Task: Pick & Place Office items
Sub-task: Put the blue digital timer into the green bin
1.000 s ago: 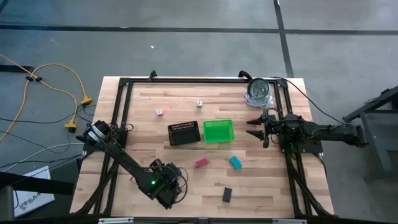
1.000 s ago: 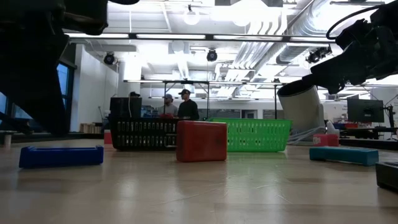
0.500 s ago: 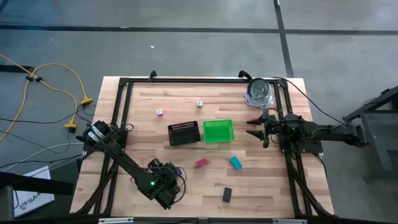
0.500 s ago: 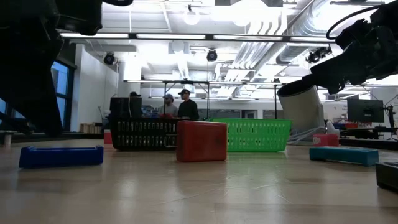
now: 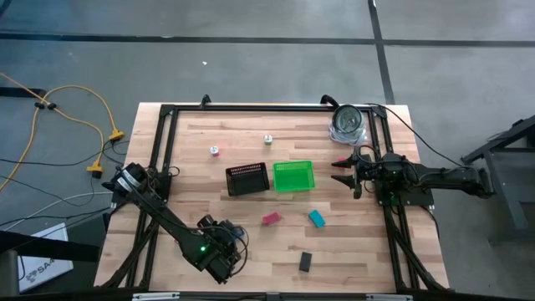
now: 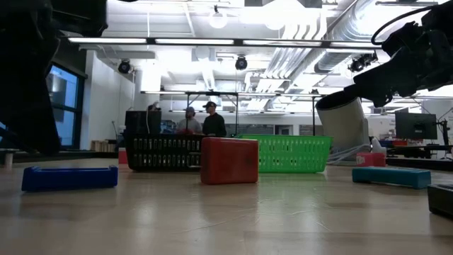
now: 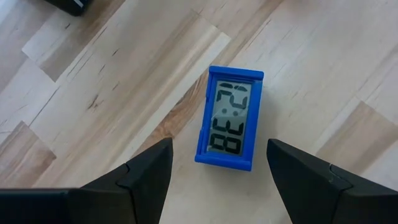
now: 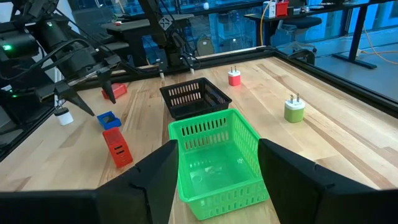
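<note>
A blue digital clock [image 7: 230, 118] lies flat, display up, on the wooden table [image 5: 359, 242]. My left gripper [image 7: 217, 149] hovers open above it near the table's front left [image 5: 224, 255], fingers on either side and clear of it. In the low view the clock [image 6: 69, 177] rests on its back. A red block [image 5: 271, 219], a teal block [image 5: 317, 219] and a black block [image 5: 306, 262] lie apart on the table. My right gripper [image 5: 344, 171] waits open at the right edge, facing the green bin [image 8: 214, 162].
A black mesh tray [image 5: 248, 179] and the green bin [image 5: 293, 176] stand side by side mid-table. A pink plug [image 5: 215, 150] and a pale plug [image 5: 268, 140] sit near the far edge. A shiny silver round object [image 5: 348, 124] stands at the far right. People stand in the room beyond [image 6: 202, 120].
My left arm has drifted slightly toward the table's left edge. Its gripper stays open over the blue clock.
</note>
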Tool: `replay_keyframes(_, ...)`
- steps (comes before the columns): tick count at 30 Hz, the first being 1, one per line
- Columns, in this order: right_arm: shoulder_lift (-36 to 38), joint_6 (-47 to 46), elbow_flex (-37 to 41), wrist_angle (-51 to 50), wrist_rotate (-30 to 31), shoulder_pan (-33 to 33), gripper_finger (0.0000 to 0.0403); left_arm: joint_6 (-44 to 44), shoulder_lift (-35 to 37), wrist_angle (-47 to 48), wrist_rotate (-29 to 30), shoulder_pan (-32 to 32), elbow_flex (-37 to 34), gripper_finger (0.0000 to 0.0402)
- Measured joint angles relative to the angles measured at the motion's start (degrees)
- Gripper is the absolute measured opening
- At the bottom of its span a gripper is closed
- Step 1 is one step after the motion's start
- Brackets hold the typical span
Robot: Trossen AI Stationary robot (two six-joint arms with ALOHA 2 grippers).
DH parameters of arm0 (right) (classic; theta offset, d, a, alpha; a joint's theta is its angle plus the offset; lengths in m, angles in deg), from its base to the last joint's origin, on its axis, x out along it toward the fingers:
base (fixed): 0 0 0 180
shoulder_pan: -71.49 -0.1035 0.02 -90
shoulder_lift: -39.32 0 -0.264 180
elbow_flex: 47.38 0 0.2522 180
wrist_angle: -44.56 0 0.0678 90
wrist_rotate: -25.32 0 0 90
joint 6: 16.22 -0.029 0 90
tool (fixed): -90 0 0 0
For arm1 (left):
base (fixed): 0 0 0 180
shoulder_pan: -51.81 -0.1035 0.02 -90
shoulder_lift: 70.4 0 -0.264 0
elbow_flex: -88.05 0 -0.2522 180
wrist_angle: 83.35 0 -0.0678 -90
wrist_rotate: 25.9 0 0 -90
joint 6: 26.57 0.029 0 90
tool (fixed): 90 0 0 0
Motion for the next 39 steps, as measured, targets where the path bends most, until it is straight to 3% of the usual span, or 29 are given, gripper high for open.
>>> replay_keyframes(15,0.0,0.0,-0.01,-0.02,0.02,-0.01,0.0207,0.09,0.0,0.19,0.09,0.0,0.02,0.0252)
replay_keyframes(31,0.0,0.0,0.01,0.0,0.02,0.01,0.0207,10.19,-0.02,-0.06,-0.44,0.0,-0.33,0.0253)
replay_keyframes(39,0.0,0.01,0.0,0.0,0.02,0.0,0.0207,9.22,-0.02,-1.74,-0.44,-0.11,-1.07,0.0286)
